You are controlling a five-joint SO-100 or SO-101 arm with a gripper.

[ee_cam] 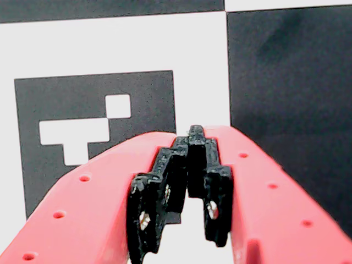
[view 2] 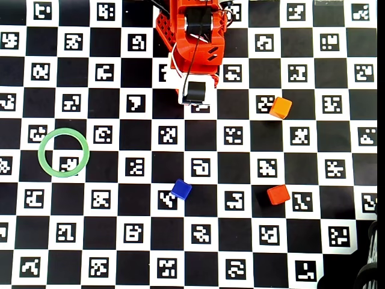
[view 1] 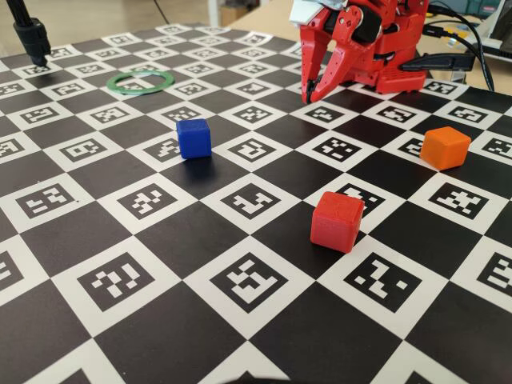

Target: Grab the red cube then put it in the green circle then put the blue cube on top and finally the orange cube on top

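Observation:
In the fixed view the red cube (view 1: 337, 221) sits on the checkered board at front right. The blue cube (view 1: 194, 138) is left of centre and the orange cube (view 1: 445, 147) at the right. The green circle (view 1: 141, 91) lies flat at the back left with nothing inside it. The overhead view shows the red cube (view 2: 278, 194), blue cube (view 2: 181, 189), orange cube (view 2: 280, 108) and green circle (view 2: 41, 152), all apart from each other. My gripper (view 1: 306, 98) hangs tip-down near the arm's base, far from every cube. In the wrist view my gripper (ee_cam: 193, 132) is shut on nothing, above a marker square.
The red arm base (view 1: 392, 48) stands at the back right with cables (view 1: 472, 40) beside it. A black stand (view 1: 32, 36) rises at the back left corner. Black cables (view 2: 368, 274) show at the overhead view's lower right edge.

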